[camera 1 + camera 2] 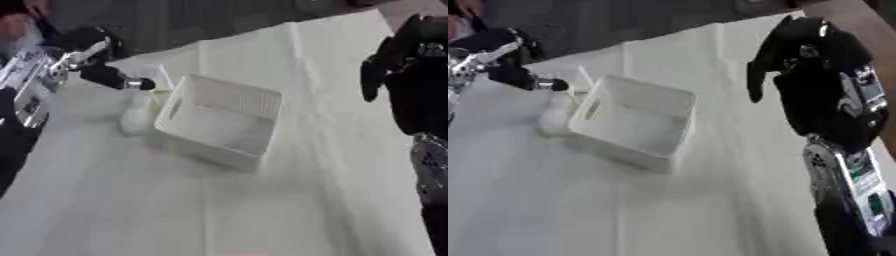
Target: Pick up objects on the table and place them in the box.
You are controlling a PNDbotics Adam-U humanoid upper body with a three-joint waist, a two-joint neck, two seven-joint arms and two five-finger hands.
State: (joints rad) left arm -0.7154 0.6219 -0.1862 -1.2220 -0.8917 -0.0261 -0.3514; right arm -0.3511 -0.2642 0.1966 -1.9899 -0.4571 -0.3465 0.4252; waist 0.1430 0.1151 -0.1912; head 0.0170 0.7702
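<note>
A white slotted box (220,119) stands tilted on the white tablecloth, and I make out nothing inside it. A pale white object (135,118) lies against the outside of its left wall, with a thin white strip (163,78) rising just above it. My left hand (112,76) reaches in from the upper left, its tip right over that white object; whether it touches is unclear. My right hand (798,55) hangs above the table to the right of the box, fingers (753,85) relaxed and pointing down, holding nothing.
The white cloth (175,210) covers the table, with bare cloth in front of the box and between the box and my right arm. The table's far edge (254,27) runs diagonally behind the box. A person's sleeve shows at the top left corner.
</note>
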